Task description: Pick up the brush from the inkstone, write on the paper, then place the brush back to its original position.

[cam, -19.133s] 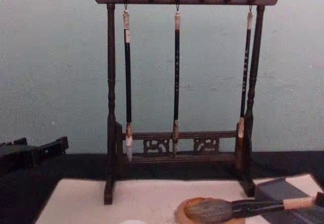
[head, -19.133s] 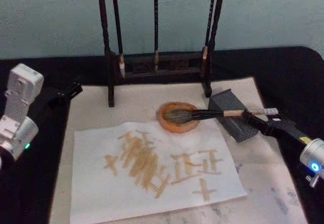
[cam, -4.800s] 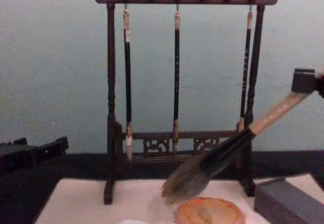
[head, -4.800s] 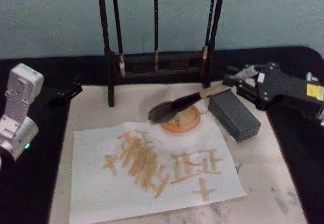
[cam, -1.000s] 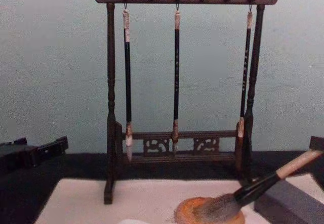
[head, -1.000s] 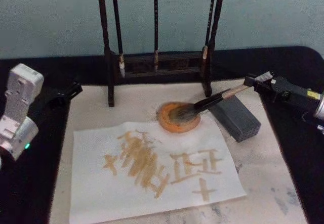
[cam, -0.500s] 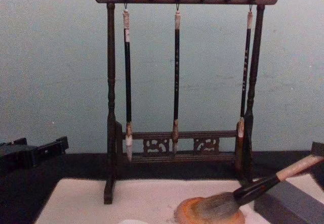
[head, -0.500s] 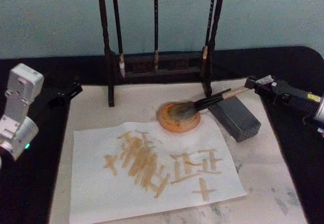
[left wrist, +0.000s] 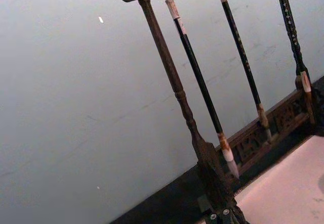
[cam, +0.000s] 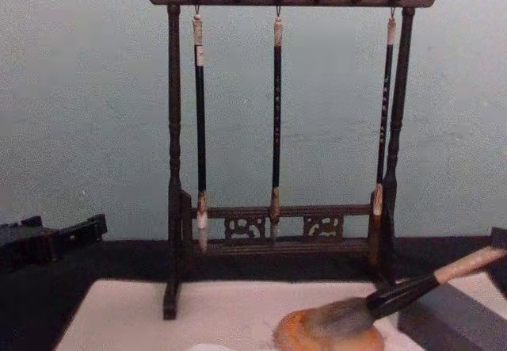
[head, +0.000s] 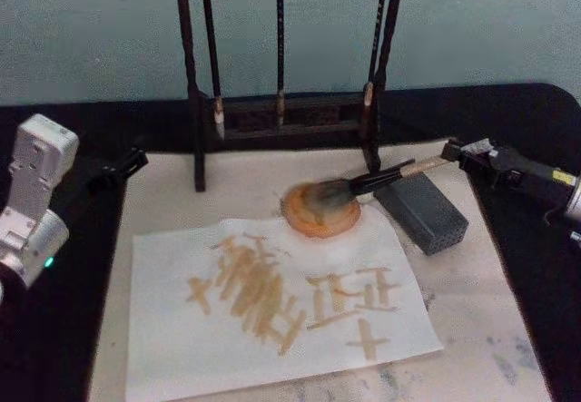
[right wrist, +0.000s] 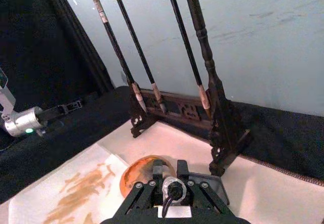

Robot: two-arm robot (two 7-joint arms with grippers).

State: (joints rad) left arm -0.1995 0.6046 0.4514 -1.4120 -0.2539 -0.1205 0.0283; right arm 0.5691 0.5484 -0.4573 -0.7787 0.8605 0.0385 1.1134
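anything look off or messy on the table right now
Nothing is spilled or broken. The paper lies crooked on the mat and bears tan strokes. The brush rests bristles-down in the inkstone, its handle over the grey block, held by the right gripper. The left gripper sits aside.

brush rack [cam: 277, 153]: dark carved wood, standing at the back center of the mat, curly ends on the top bar

slim brushes [cam: 276, 121]: three, hanging tips down off that bar

grey block [head: 422, 207]: dark rectangle, right of center, lying at an angle

mat [head: 245, 180]: pale cloth, smudgy grey at lower right

wall [cam: 87, 105]: plain pale teal behind everything
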